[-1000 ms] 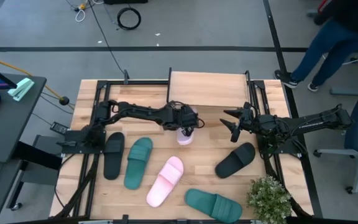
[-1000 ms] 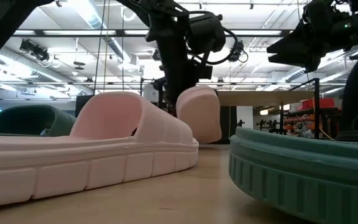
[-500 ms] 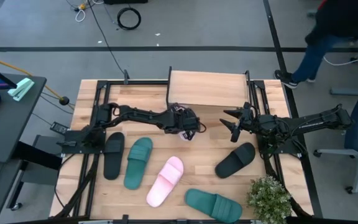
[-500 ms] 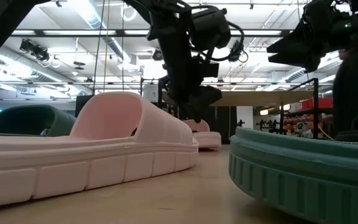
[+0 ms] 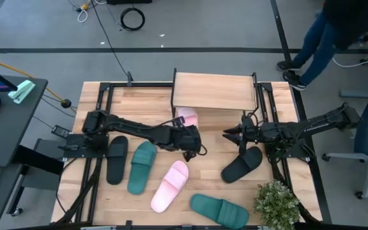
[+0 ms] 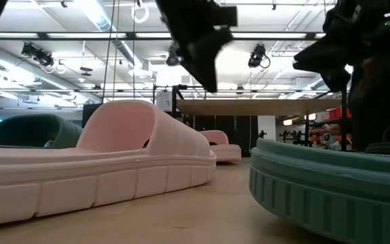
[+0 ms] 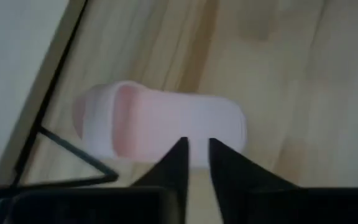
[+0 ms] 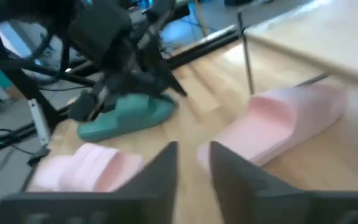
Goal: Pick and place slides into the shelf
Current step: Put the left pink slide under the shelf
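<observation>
A: Right, starting at the left of the bench (image 5: 117, 99): a black slide (image 5: 116, 159) and a teal slide (image 5: 142, 167) lie side by side, untouched.

B: And the left gripper (image 5: 191, 148) hangs just past them, empty, its fingers drawn to a narrow gap in the left wrist view. Beyond those fingers lies a pink slide (image 7: 160, 124).

A: That one sits only partly under the shelf (image 5: 214, 91), at its left end, beside the thin black frame. The second pink slide (image 5: 170, 186) lies out in the open, nearer the front.

B: Another teal slide (image 5: 220, 209) is at the front edge. Over to the right, the other black slide (image 5: 242, 163) rests right beneath the right gripper (image 5: 243, 138).

A: Its fingers look narrow too, holding nothing. There's a potted plant (image 5: 276, 204) in the right front corner.

B: What worries you from here?

A: Narrow fingers dropping onto that black slide could land on the strap and shove it away instead of straddling it. And the next slide going in could knock the shelf's frame or nudge the pink one already parked there.

B: Both arms meet near the middle as well, so a clash is possible.
</observation>
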{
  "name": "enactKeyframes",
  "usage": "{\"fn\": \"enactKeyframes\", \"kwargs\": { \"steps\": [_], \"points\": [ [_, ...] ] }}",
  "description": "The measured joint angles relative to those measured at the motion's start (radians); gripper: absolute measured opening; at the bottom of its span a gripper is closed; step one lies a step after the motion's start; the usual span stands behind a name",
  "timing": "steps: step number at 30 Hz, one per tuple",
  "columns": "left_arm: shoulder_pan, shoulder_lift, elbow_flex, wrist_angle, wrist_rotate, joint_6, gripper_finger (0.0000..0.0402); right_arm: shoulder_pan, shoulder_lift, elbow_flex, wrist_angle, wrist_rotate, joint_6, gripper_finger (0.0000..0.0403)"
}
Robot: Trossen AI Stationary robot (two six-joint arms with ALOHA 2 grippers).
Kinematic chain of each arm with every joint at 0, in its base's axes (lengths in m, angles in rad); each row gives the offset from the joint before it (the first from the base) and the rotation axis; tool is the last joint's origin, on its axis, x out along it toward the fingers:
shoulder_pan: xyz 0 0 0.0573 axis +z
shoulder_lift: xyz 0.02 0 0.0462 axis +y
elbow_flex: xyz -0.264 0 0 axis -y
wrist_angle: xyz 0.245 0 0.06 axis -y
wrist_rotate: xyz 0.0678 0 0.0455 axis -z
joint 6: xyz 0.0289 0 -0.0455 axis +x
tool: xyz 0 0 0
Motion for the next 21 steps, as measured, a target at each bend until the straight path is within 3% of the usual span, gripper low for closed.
{"fn": "enactKeyframes", "kwargs": {
  "steps": [3,7,13,16,21],
  "points": [
    [-0.004,-0.051,0.000,-0.070,-0.019,-0.014,0.0010,0.031,0.088,0.000,0.089,0.000,0.027,0.0013],
    [-0.004,-0.131,0.000,-0.194,-0.098,-0.046,0.0007,0.077,0.226,0.008,0.215,-0.003,0.079,0.0010],
    [-0.003,-0.261,-0.001,-0.251,-0.196,-0.068,0.0009,0.101,0.438,0.160,0.203,0.023,0.022,0.0005],
    [-0.003,-0.317,-0.001,-0.252,-0.207,-0.021,0.0004,0.101,0.543,0.302,0.033,0.025,-0.012,0.0003],
    [0.007,-0.398,-0.001,-0.245,-0.257,0.009,0.0009,0.096,0.720,0.526,-0.293,0.030,0.075,0.0002]
  ]
}}
